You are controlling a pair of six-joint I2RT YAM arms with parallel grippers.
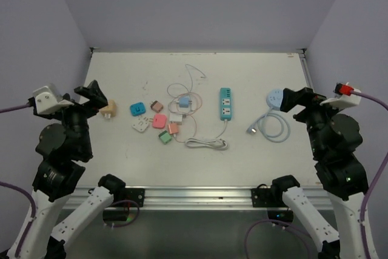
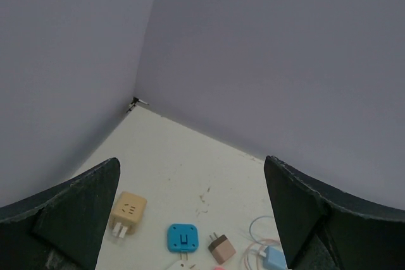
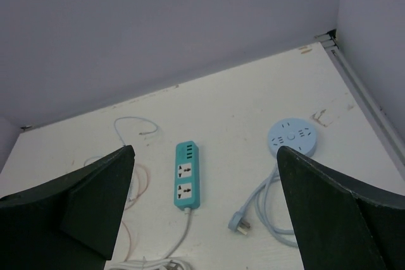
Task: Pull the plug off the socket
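**Asker:** What does the top view show?

**Describer:** A pale surface (image 1: 121, 77). A teal power strip (image 1: 226, 102) lies mid-surface, with small coloured plugs (image 1: 159, 121) clustered to its left and a round blue socket (image 1: 275, 97) to its right. The left gripper (image 1: 96, 96) and right gripper (image 1: 290, 100) hang at the sides, well apart from the strip.

**Asker:** The left wrist view?

**Describer:** Its jaws stand released and wide. A tan plug (image 2: 128, 213) lies below them.

**Asker:** The right wrist view?

**Describer:** Its jaws are also spread and hold nothing. The strip lies between them with its white cord (image 3: 185, 229) attached.

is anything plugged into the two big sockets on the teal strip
No, the teal strip lies with the holes of both sockets bare in the right wrist view, no plug in either.
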